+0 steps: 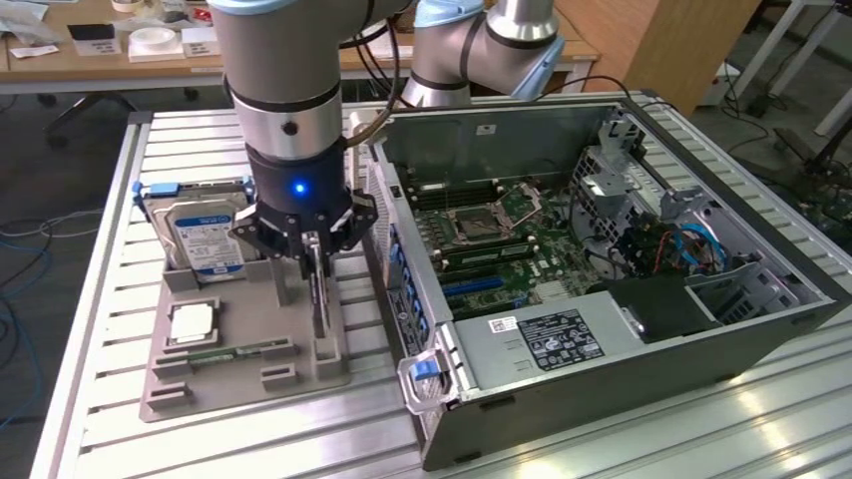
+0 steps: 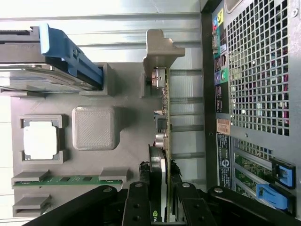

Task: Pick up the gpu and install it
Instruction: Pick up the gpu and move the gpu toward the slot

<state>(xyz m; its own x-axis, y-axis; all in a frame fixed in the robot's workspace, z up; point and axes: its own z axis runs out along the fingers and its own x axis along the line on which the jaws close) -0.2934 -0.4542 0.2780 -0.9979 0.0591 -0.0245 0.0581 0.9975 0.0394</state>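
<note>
Parts station, mid-job: a Universal Robots arm is reaching straight down over the grey parts tray (image 1: 239, 384) on the slatted desk (image 1: 120, 439). Its gripper (image 1: 311, 267) is pinching the gpu (image 2: 163, 136) along the upper edge, fingers drawn in against both faces of the card. The gpu is standing on edge in a slot of the tray, a stance that seems meant to leave both flat sides free for such a grip. The hold is falling away from the end carrying the metal bracket (image 2: 160, 49). The card is not lifting clear of its slot yet. Just beside the tray, on the exterior view's right, the computer case (image 1: 600, 409) is lying open with its motherboard (image 1: 506, 239) facing up, apparently so parts can go in from above. The hard drive (image 1: 200, 235) and the memory stick (image 1: 233, 351) are sitting in their own holders.
</note>
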